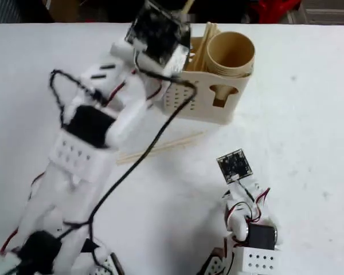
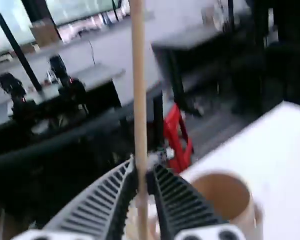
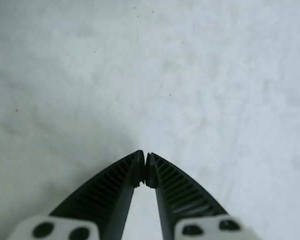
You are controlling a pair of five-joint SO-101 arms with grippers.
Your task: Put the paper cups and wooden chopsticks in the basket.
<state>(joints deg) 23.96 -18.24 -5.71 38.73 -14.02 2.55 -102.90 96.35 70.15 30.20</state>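
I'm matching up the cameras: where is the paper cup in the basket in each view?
High view: paper cup in the basket, upper middle.
Left wrist view: just beyond the left hand, which grips a chopstick.
Right wrist view: the right hand over the white table, away from the cup.
Shared landmark: that white table.

1. No text, number, label or sign can be read on the basket [image 1: 218, 112], the paper cups [image 1: 234, 54] or the wooden chopsticks [image 1: 160, 146].
2. Any print on the small circuit board [image 1: 235, 165] towards the table's near edge is too small to make out.
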